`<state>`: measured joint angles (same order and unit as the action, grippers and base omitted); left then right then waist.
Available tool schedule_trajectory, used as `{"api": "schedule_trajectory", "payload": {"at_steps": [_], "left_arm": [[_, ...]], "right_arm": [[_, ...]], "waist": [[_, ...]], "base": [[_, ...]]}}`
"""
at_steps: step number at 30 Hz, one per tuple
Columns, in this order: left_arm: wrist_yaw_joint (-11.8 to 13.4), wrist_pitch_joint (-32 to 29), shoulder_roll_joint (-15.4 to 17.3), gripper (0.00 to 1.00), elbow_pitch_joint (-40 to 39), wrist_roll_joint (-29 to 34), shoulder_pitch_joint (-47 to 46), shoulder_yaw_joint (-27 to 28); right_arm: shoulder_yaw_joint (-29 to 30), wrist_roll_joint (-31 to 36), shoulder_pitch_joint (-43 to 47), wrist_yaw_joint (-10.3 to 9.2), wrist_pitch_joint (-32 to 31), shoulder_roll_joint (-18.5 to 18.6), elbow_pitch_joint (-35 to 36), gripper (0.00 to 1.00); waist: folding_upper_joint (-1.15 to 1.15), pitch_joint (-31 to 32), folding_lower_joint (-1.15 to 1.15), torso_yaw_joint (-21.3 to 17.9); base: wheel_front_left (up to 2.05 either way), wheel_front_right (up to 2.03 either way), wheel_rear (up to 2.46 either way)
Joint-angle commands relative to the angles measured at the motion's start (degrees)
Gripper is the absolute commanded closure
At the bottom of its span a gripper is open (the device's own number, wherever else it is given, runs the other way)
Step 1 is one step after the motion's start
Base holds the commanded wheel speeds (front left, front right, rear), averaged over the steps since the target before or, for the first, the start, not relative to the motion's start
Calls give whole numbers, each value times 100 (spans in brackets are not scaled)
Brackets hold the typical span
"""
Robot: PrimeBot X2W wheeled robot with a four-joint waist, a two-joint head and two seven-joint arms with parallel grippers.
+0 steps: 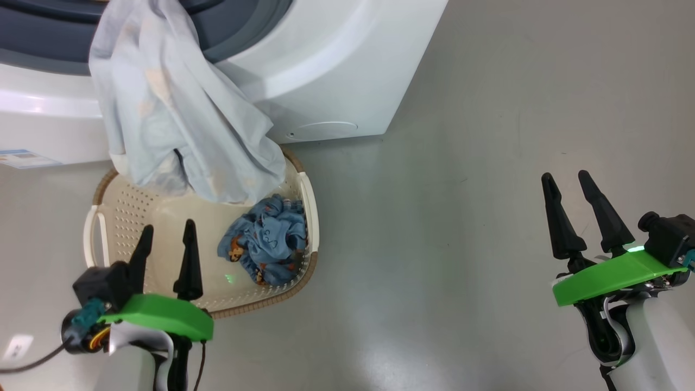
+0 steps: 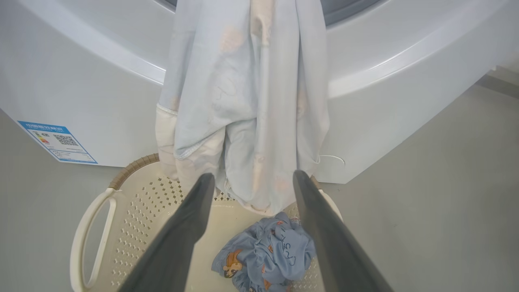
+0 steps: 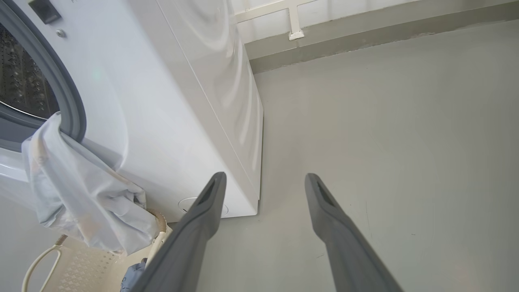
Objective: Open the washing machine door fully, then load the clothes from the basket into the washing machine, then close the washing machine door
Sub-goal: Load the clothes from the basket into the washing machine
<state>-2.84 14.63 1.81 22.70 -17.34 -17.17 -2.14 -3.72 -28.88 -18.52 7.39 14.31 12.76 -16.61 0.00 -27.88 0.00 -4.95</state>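
Pale white-blue soft garment [image 1: 179,108]: hangs from big white front-loading washing machine [image 1: 336,70] opening, over cream perforated plastic basket [image 1: 125,212]. Medium blue orange-printed garment [image 1: 269,239]: inside basket. Left gripper [image 1: 168,227], right gripper [image 1: 566,175]: 2 jaw pairs wide, empty.

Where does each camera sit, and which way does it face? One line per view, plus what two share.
Head view: on the head, looking down at the basket and washing machine; left hand and right hand show, open.
Left wrist view: on that wrist, facing the pale garment hanging over the basket; its fingers show.
Right wrist view: on that wrist, facing the machine's side and floor; its fingers show.
Shared: head and left wrist views show the blue printed garment.
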Motion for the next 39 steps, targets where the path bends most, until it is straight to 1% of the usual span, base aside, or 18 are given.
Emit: {"api": "schedule_trajectory", "payload": {"at_steps": [1,8,13,17,20,23,27,32,35,39], "left_arm": [[-34,37,107,0,28,-39,-130,132],[-196,37,107,0,939,-67,-670,155],[-305,37,107,0,1582,-99,-1120,276],[-372,37,117,0,2049,-2,-1503,384],[-412,37,214,0,2482,55,-1864,513],[-435,37,322,0,2744,71,-2109,600],[-444,37,404,0,2915,98,-2262,635],[-459,37,612,0,3308,155,-2671,638],[-462,37,627,0,3353,122,-2779,445],[-463,37,680,0,3190,-168,-2843,82]], "right_arm": [[-125,13,71,10,69,51,140,0],[-155,11,-3,10,69,54,154,0],[-171,8,-58,10,69,44,175,0],[-192,6,-112,10,69,35,188,0],[-227,9,-166,10,69,24,201,0],[-254,7,-214,10,69,19,214,0],[-257,5,-236,10,69,19,221,0],[-301,3,-301,10,69,7,227,0],[-335,2,-333,10,69,-5,232,0],[-330,-7,-348,10,69,2,246,0]], "waist": [[0,-23,0,2],[0,-162,0,-19],[0,-303,0,-28],[0,-418,0,-38],[0,-525,0,-62],[0,-600,0,-91],[0,-639,0,-103],[0,-756,0,-156],[0,-796,0,-193],[0,-854,0,-212]], "base": [[0,0,0],[0,0,0],[0,0,0],[0,0,0],[0,0,0],[0,0,0],[0,0,0],[0,0,0],[0,0,0],[0,0,0]]}}
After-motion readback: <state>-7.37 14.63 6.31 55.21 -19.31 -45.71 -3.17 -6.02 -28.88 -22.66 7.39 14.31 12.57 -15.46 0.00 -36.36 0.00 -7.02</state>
